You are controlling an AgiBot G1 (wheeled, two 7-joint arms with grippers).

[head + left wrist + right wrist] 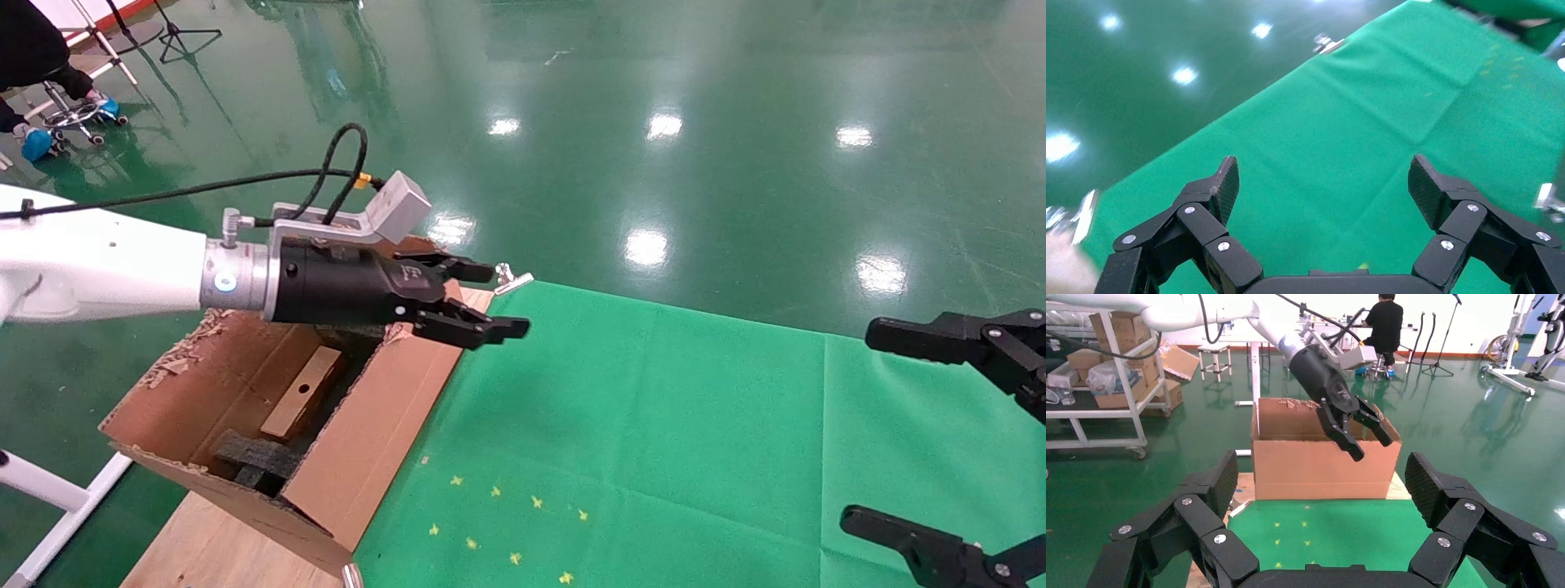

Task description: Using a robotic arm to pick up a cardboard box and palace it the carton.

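Left gripper fingers spread wide (empty), above carton rim

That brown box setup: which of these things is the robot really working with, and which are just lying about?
Part of the job:
- cardboard box, lying inside the carton
- carton, with torn rims
- left pincer, open and empty, above the carton's edge

Just lying about:
- green cloth
- right pincer, open, idle at the side
- shelving with boxes
- seated person
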